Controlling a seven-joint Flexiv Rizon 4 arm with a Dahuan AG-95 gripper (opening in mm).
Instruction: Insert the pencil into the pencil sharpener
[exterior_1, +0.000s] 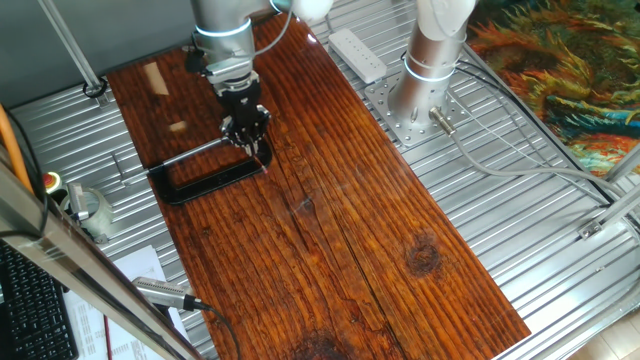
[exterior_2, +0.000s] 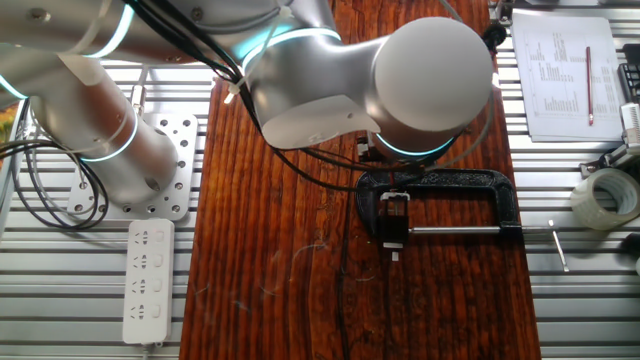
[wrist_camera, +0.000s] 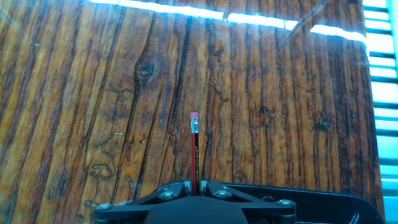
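Your gripper (wrist_camera: 196, 194) is clamped on the pencil (wrist_camera: 195, 149); its long axis projects toward 12 o'clock, eraser end leading.

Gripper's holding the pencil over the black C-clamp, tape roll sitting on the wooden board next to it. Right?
Not quite. The tape roll is not on the wooden board; the other fixed view shows it off the board's edge, on the ribbed metal table. The rest holds: the gripper grips the pencil, as the hand view shows, and sits over the black C-clamp.
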